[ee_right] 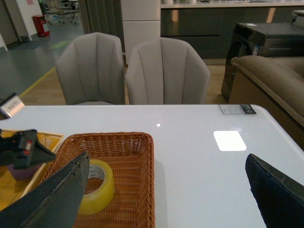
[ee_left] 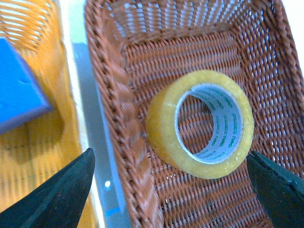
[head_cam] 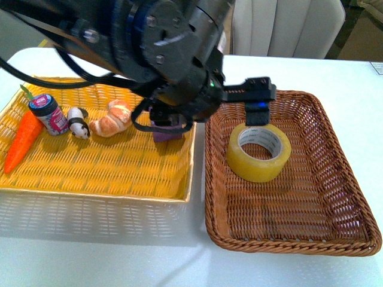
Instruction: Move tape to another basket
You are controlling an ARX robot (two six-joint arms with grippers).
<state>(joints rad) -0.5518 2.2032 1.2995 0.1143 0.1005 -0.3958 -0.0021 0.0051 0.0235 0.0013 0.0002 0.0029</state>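
Note:
The tape (head_cam: 258,152), a yellowish roll with a white core, lies tilted in the dark brown wicker basket (head_cam: 359,200), near its far left part. My left gripper (head_cam: 257,113) hangs open just above and behind the roll, touching nothing. In the left wrist view the tape (ee_left: 164,126) lies between and beyond the spread fingers of the gripper (ee_left: 168,199), close to the braided rim of the basket (ee_left: 118,71). My right gripper (ee_right: 164,204) is open and empty, raised over the white table; the tape (ee_right: 97,192) and basket (ee_right: 149,180) show in its view.
The bright yellow basket (head_cam: 96,173) stands left of the brown one and holds a carrot (head_cam: 24,140), a small can (head_cam: 51,113), a panda toy (head_cam: 79,124), a croissant (head_cam: 112,119) and a purple block (head_cam: 167,133). Two chairs (ee_right: 166,71) stand behind the table.

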